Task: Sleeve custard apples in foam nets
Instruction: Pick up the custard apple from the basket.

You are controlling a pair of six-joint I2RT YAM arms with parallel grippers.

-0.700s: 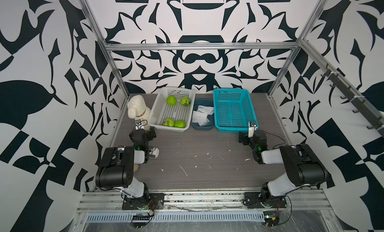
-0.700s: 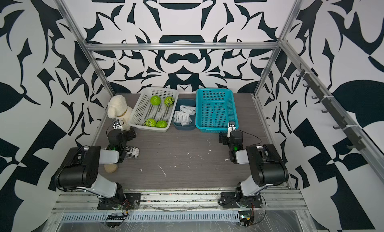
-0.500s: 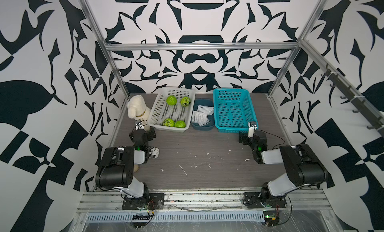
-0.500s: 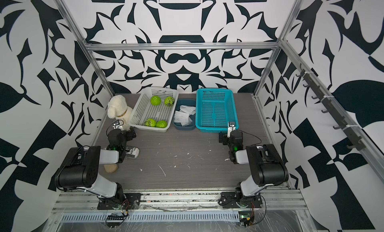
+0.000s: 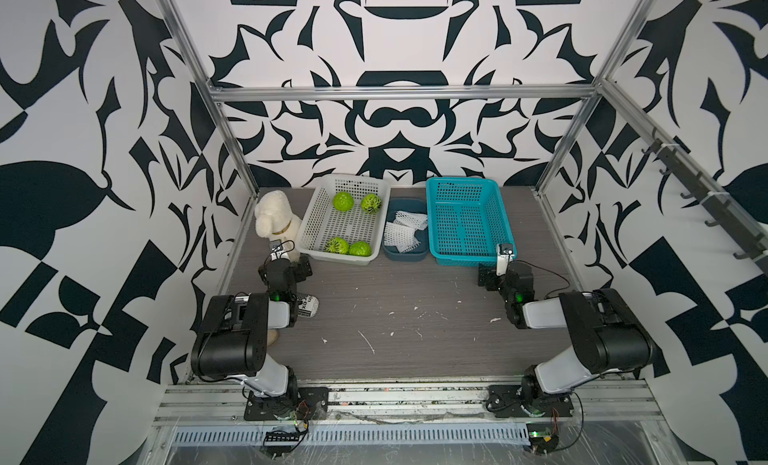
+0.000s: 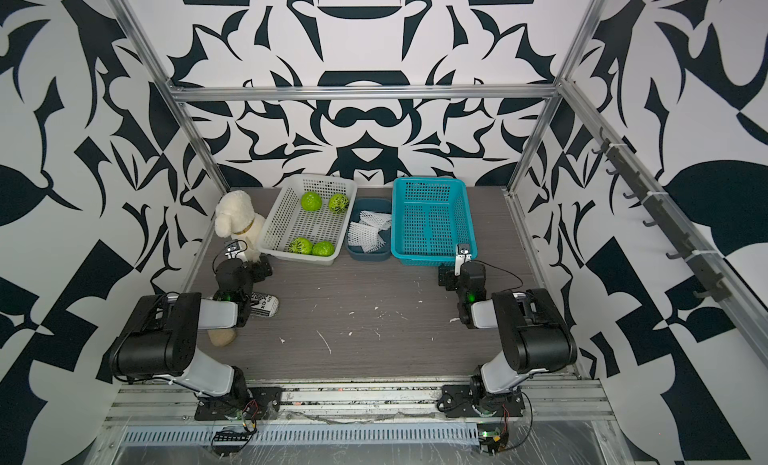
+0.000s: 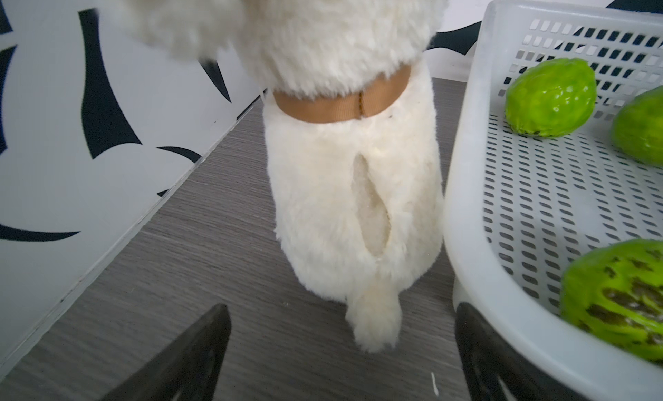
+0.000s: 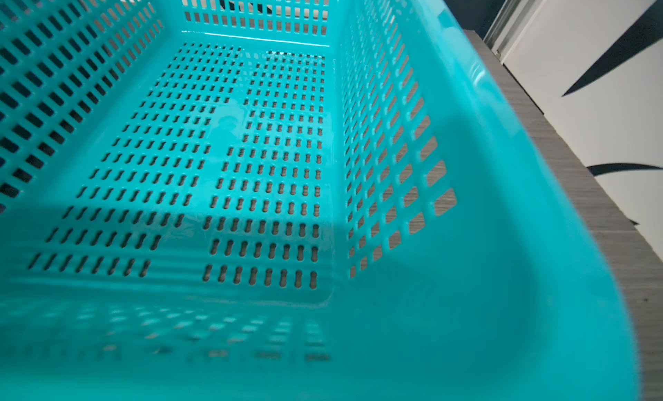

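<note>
At the back of the grey wood-grain table (image 5: 395,338) a teal perforated plastic basket (image 5: 465,257) is set. Four bumpy green custard apples (image 5: 343,201) are kept in a white perforated plastic basket (image 5: 316,217). White foam nets (image 5: 403,232) are piled in a dark blue tray (image 5: 405,255) between the baskets. The left gripper (image 7: 342,309) and right gripper (image 5: 488,276) are spread, with nothing held.
</note>
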